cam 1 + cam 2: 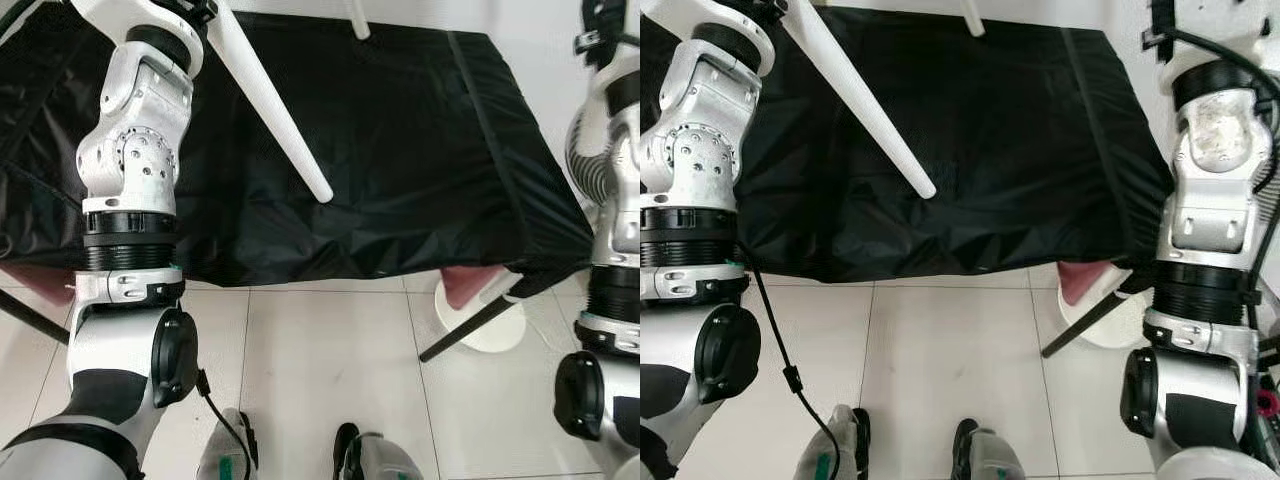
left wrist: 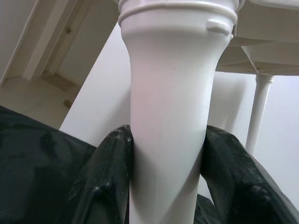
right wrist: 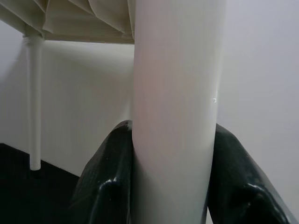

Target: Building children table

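A crinkled black fabric sheet (image 1: 400, 150) is draped over a stand above pale glossy floor tiles (image 1: 330, 380).

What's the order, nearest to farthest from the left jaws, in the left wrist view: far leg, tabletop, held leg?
1. The held leg: clamped between the jaws of the left gripper, touching both.
2. The tabletop: at that leg's upper end, past the collar.
3. The far leg: beyond, under another corner.

No readable text, label, brand, number or sign appears on anything in these views.
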`<state>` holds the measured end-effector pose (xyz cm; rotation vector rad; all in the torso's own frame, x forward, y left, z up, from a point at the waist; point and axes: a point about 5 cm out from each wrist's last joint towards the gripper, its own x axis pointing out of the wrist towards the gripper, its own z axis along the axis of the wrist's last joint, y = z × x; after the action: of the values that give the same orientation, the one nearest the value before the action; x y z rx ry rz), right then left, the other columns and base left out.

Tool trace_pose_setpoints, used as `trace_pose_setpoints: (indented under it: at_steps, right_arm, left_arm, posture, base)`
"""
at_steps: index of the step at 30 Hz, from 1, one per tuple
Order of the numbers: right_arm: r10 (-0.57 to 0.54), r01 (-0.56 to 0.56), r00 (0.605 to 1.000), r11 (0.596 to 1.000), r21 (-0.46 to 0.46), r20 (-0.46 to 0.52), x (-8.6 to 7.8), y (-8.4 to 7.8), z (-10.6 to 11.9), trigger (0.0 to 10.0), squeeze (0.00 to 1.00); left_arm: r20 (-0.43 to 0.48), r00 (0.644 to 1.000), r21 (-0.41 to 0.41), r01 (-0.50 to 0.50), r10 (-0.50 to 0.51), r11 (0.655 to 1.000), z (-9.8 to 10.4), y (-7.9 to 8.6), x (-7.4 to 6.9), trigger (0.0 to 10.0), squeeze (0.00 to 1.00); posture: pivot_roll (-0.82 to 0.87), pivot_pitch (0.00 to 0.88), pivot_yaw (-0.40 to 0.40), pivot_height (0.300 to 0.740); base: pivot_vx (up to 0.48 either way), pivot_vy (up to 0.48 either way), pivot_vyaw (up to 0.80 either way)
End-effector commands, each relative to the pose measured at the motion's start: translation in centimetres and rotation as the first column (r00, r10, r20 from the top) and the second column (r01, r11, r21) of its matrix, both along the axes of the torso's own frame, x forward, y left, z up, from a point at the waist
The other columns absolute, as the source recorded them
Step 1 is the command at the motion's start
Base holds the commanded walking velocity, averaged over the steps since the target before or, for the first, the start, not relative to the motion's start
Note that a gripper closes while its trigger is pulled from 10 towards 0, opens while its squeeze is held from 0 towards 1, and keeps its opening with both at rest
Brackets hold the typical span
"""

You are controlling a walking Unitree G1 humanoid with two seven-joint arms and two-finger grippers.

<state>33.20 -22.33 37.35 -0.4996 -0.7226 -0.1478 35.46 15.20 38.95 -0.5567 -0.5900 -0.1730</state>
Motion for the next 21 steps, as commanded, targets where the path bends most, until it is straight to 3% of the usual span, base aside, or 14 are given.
trace_pose_setpoints:
  at_steps: [1,2,6,7,11,13,17,20,21]
  right_arm:
    - [-0.013,0.029,0.969,0.998,0.063,-0.246,2.5,-1.5,-5.0,0.0,0.0]
    - [0.089,-0.06,0.949,0.993,0.104,-0.303,3.8,0.1,-6.1,0.0,0.0]
    - [0.141,-0.12,0.924,0.99,0.08,-0.356,4.9,1.7,-6.9,0.0,0.0]
    - [0.211,-0.172,0.896,0.976,0.133,-0.391,5.6,2.8,-7.6,0.0,0.0]
    - [0.247,-0.194,0.884,0.966,0.169,-0.397,5.9,3.3,-7.9,0.0,0.0]
    - [0.267,-0.219,0.855,0.963,0.158,-0.445,6.4,4.5,-9.1,0.0,0.0]
    - [0.288,-0.222,0.823,0.957,0.189,-0.491,6.8,4.9,-10.6,0.0,0.0]
    - [0.326,-0.177,0.788,0.933,0.315,-0.522,7.1,4.1,-12.8,0.0,0.0]
    - [0.309,-0.153,0.787,0.936,0.317,-0.534,7.0,3.7,-13.5,0.0,0.0]
  left_arm:
    - [0.177,0.983,-0.105,-0.038,0.057,0.994,3.4,1.7,-2.7,0.0,0.0]
    - [0.18,0.983,-0.091,-0.012,0.028,0.996,3.1,0.7,-3.0,0.0,0.0]
    - [0.174,0.985,-0.084,-0.001,0.016,0.996,2.8,0.0,-3.3,0.0,0.0]
    - [0.18,0.984,-0.081,0.012,0.003,0.997,2.8,-0.5,-3.6,0.0,0.0]
    - [0.183,0.983,-0.079,0.018,-0.003,0.997,2.8,-0.6,-3.7,0.0,0.0]
    - [0.189,0.982,-0.063,0.024,-0.011,0.998,2.8,-0.9,-3.9,0.0,0.0]
    - [0.194,0.981,-0.038,0.03,-0.022,0.999,2.8,-1.3,-4.0,0.0,0.0]
    - [0.221,0.973,-0.01,0.063,-0.059,0.998,3.1,-2.5,-4.4,0.0,0.0]
    - [0.224,0.972,-0.006,0.077,-0.074,0.997,3.2,-3.1,-4.5,0.0,0.0]
  posture:
    - [0.1,0.191,-0.024,0.74]
    - [0.1,0.191,-0.027,0.74]
    - [0.11,0.193,-0.045,0.74]
    - [0.12,0.194,-0.053,0.74]
    - [0.12,0.194,-0.053,0.74]
    - [0.13,0.192,-0.067,0.74]
    - [0.14,0.191,-0.07,0.74]
    - [0.16,0.188,-0.073,0.74]
    - [0.16,0.188,-0.071,0.74]
  base:
    - [0.0,0.0,0.0]
    - [0.0,0.0,0.0]
    - [0.0,0.0,0.0]
    - [0.0,0.0,0.0]
    - [0.0,0.0,0.0]
    - [0.0,0.0,0.0]
    - [0.0,0.0,0.0]
    - [0.0,0.0,0.0]
    - [0.0,0.0,0.0]
